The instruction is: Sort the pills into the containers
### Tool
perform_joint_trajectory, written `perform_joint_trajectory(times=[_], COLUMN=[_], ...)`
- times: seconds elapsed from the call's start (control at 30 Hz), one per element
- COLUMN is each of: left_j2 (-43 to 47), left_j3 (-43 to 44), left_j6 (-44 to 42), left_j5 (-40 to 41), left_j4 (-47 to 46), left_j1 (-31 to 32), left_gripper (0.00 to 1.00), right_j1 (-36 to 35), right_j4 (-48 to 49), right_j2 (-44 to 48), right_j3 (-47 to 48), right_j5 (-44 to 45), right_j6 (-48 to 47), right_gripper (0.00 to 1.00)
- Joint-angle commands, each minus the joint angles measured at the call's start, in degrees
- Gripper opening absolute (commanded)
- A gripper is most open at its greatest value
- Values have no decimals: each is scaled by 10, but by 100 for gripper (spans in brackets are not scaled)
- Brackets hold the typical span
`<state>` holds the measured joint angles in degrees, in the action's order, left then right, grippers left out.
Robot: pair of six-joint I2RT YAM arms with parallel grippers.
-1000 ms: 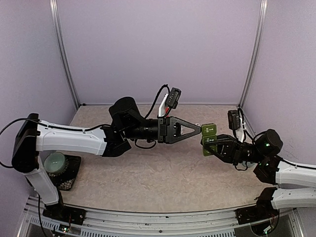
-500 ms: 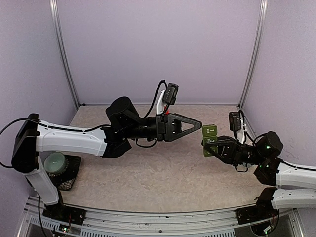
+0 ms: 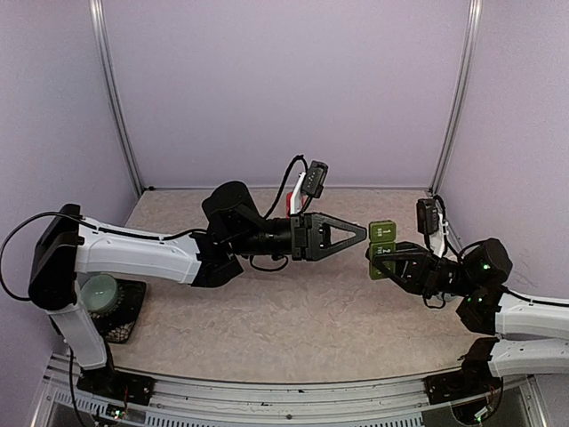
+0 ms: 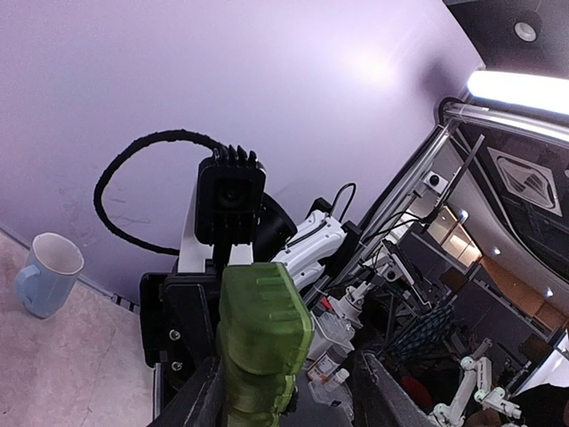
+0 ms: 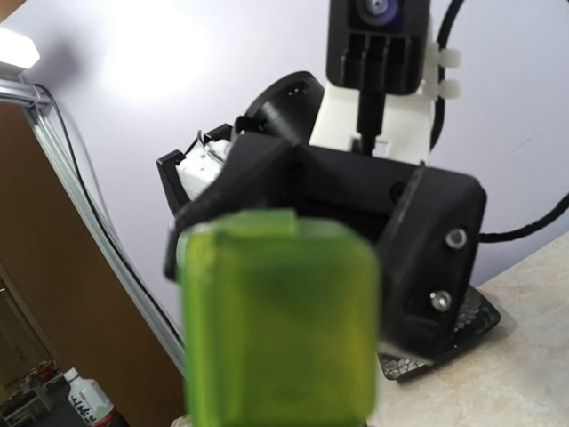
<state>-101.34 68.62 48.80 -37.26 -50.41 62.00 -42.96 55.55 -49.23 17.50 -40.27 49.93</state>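
From above: the containers (image 3: 382, 246) are clamped in the closed right gripper (image 3: 388, 261); the empty left gripper (image 3: 363, 233) is poised just beside them. Left wrist: jaws part-spread before the containers (image 4: 260, 331); contact should be made gently. Right wrist: the containers (image 5: 276, 325) must be braced firmly.

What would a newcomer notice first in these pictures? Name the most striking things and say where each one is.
The eye goes first to the green pill container, held on the right side of the table by the right gripper. The left arm stretches across from the left, and the left gripper points at the container, with a small gap visible from above. A pale blue mug stands low in the left wrist view.
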Motion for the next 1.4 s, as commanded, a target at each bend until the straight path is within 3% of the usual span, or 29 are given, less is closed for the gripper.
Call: perform_joint_trajectory(times=[0.0,0.83,1.17,1.37], left_j2=[-4,-9,-14,-28], left_j3=[18,25,36,43], left_j6=[-5,9,8,29], left_j5=[-3,-21,-35,-70], left_j4=[-3,-25,-29,-81], left_j1=[4,13,14,17], left_gripper=[47,43,29,23], right_j1=[0,0,1,1], right_j4=[17,-14,-45,-36], right_j2=[-1,1,-7,-18], right_j3=[-4,-3,-2,-3], right_j5=[-4,16,25,17], right_j6=[-1,-19,-24,-14], right_gripper=[0,0,0,0])
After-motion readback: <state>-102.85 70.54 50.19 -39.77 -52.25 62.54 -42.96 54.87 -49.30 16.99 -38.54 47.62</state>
